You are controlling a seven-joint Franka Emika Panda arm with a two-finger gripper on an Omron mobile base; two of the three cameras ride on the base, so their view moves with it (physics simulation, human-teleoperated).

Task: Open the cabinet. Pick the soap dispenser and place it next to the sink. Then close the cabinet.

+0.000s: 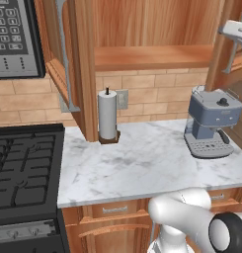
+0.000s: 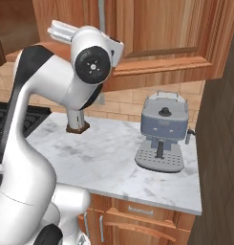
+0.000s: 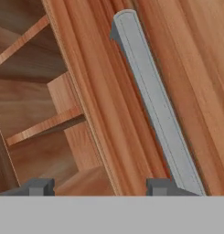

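The cabinet (image 1: 152, 57) hangs above the counter. Its left door (image 1: 75, 59) stands swung out, baring a plain wooden shelf floor. In the hand view my gripper (image 3: 99, 188) is open, its two dark fingertips (image 3: 40, 187) wide apart in front of the right door's edge (image 3: 104, 137). That door's long silver bar handle (image 3: 154, 105) runs just right of the right fingertip, not between the jaws. Inner shelves (image 3: 45, 125) show to the left of the door edge. My hand (image 1: 235, 30) sits high at the right door. The soap dispenser and the sink are out of view.
A white paper towel roll (image 1: 107, 116) stands on the marble counter (image 1: 142, 163) under the open left door. A grey-blue coffee machine (image 1: 211, 123) sits at the counter's right. A black stove (image 1: 23, 173) is left, a microwave (image 1: 14, 34) above it. My arm (image 2: 90, 62) hides part of the cabinet.
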